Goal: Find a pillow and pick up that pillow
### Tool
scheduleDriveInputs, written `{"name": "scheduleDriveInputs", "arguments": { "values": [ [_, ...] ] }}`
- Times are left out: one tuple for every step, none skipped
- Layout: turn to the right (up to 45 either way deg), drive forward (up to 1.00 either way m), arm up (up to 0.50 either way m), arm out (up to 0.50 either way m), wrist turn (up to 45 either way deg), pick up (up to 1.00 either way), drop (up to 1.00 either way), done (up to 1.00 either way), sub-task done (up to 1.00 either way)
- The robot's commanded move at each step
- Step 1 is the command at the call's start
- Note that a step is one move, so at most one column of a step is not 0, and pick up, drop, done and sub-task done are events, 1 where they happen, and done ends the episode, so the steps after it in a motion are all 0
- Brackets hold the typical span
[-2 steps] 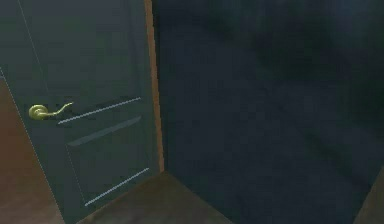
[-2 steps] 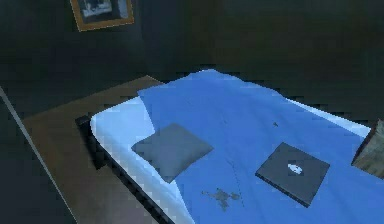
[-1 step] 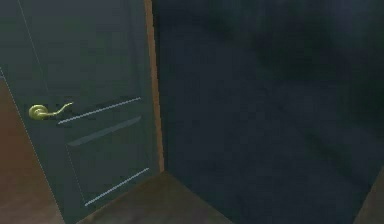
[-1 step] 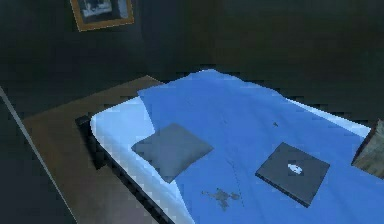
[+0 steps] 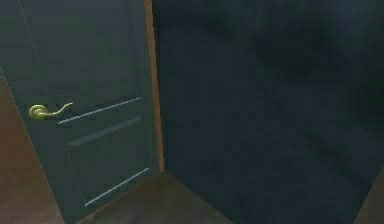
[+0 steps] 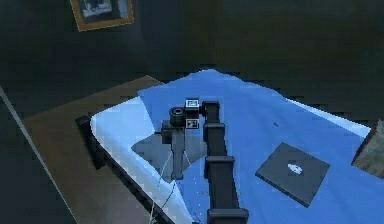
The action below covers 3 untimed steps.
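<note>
Rising from the arm side view's bottom edge, the arm (image 6: pixel 222 175) lies over a bed (image 6: pixel 250 110) with a blue cover. The gripper (image 6: pixel 177 142) is above the bed's near white edge; whether it holds anything cannot be told. A flat dark square (image 6: pixel 293 172) lies on the cover to the right. No part of the bedding can be told as a pillow. Beyond is a framed picture (image 6: pixel 100 12). Ahead are a dark door (image 5: pixel 90 100) with a brass handle (image 5: pixel 45 110), and a dark wall (image 5: pixel 270 100).

Unclear tan blob (image 6: pixel 375 150) by blue bed (image 6: pixel 260 110)
</note>
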Motion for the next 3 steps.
{"name": "scheduleDriveInputs", "arguments": {
  "values": [
    [0.0, 0.00, 0.00, 0.00, 45.0, 0.00, 0.00, 0.00, 0.00],
    [0.0, 0.00, 0.00, 0.00, 45.0, 0.00, 0.00, 0.00, 0.00],
    [0.0, 0.00, 0.00, 0.00, 45.0, 0.00, 0.00, 0.00, 0.00]
  ]
}}
